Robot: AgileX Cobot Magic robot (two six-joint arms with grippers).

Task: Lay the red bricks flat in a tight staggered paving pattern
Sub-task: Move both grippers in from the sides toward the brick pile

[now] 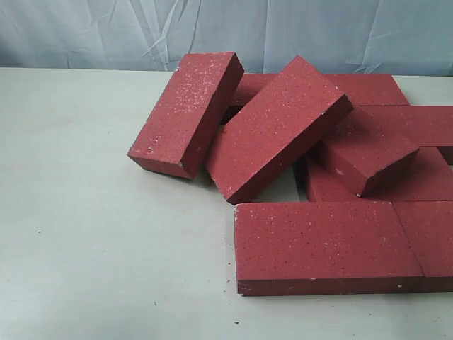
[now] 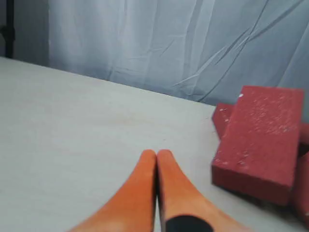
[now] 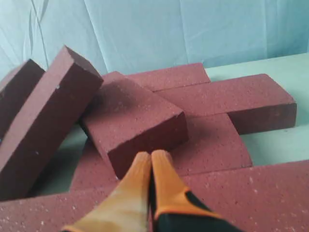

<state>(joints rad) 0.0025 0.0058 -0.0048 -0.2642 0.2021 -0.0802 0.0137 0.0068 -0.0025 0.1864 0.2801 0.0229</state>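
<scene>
A pale matte table (image 1: 85, 241) runs back to a wrinkled light-blue cloth (image 1: 318, 28) hung behind it. The red bricks (image 1: 325, 244) are heaped on the right half of that surface in the exterior view, which shows neither arm.

The right gripper (image 3: 151, 155) has its 2 orange jaws pressed together along their whole length, with nothing between them. Right under them a front flat brick (image 3: 270, 193) lies crosswise; whether the jaws touch it I cannot tell. Just past the tips a tilted brick (image 3: 133, 118) turns its raised end face toward them. It is propped on a low flat brick (image 3: 212, 140) that lies behind the front one. To one side of the tips a long leaning brick (image 3: 48, 121) slants upward, with an outer tilted brick (image 3: 14, 87) beyond it. Farther ahead, 2 more lie flat side by side near the cloth: a far flat brick (image 3: 246, 96) and a back brick (image 3: 169, 77).

The left gripper (image 2: 156, 153) is likewise closed tight, its jaws meeting at the tips and empty, over bare table. The outer tilted brick (image 2: 260, 135) is the nearest to it. It sits ahead of the tips and well off to one side, with one end lifted.

In the exterior view, 3 bricks sit tilted on the pile. The front flat brick butts end to end against a second front brick (image 1: 433, 237).
</scene>
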